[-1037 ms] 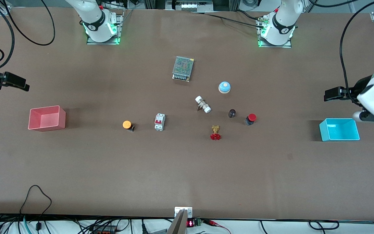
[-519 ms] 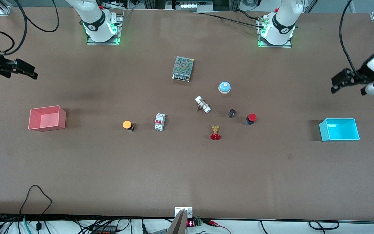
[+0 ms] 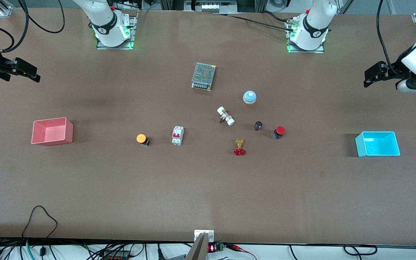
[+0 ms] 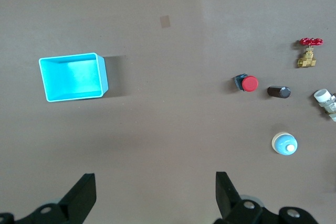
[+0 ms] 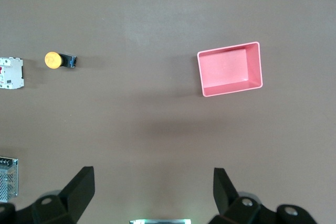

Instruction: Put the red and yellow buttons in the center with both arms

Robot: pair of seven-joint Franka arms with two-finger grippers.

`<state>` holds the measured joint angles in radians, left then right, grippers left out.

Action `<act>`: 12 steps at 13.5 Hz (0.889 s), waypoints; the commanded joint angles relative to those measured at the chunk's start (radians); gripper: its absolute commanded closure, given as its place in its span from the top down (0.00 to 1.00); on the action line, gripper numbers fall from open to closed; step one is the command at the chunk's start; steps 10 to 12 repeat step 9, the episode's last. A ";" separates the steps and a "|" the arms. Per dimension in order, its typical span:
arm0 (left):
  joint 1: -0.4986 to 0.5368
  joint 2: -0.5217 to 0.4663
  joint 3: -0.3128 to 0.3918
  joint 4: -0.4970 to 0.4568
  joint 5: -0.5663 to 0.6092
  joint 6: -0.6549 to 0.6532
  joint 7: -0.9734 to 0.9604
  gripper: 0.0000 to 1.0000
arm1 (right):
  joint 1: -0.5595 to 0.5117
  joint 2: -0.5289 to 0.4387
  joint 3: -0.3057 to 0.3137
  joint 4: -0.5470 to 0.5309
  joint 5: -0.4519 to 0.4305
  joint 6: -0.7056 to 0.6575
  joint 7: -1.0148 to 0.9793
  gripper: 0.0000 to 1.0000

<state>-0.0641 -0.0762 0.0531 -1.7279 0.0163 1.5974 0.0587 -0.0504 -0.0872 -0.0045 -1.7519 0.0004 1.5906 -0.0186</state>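
Note:
The red button (image 3: 279,131) lies on its side on the table toward the left arm's end, beside a dark cylinder (image 3: 258,126); it also shows in the left wrist view (image 4: 247,83). The orange-yellow button (image 3: 142,138) lies toward the right arm's end, beside a white breaker (image 3: 177,135); it shows in the right wrist view (image 5: 56,60). My left gripper (image 3: 371,76) is open and empty, high over the table's end above the blue bin (image 3: 377,144); its own view shows it too (image 4: 156,192). My right gripper (image 3: 26,71) is open and empty, high above the pink bin (image 3: 52,131); its own view shows it too (image 5: 153,190).
A blue-domed bell (image 3: 250,96), a white fitting (image 3: 225,116), a red handwheel valve (image 3: 239,148) and a mesh power supply (image 3: 203,76) lie around the middle. A loose black cable (image 3: 42,216) lies near the front edge.
Both grippers moved from over their bins toward the robots' side of the table. The left moved roughly level; the right likewise. Nothing on the table moved.

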 commanded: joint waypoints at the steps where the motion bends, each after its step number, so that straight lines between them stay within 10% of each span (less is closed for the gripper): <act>1: -0.003 0.018 0.010 0.043 -0.009 -0.025 0.024 1.00 | -0.012 -0.028 0.008 -0.020 -0.002 -0.012 -0.014 1.00; 12: 0.023 0.021 0.016 0.047 -0.006 -0.042 0.030 1.00 | -0.011 -0.028 0.003 -0.015 -0.002 -0.017 -0.009 1.00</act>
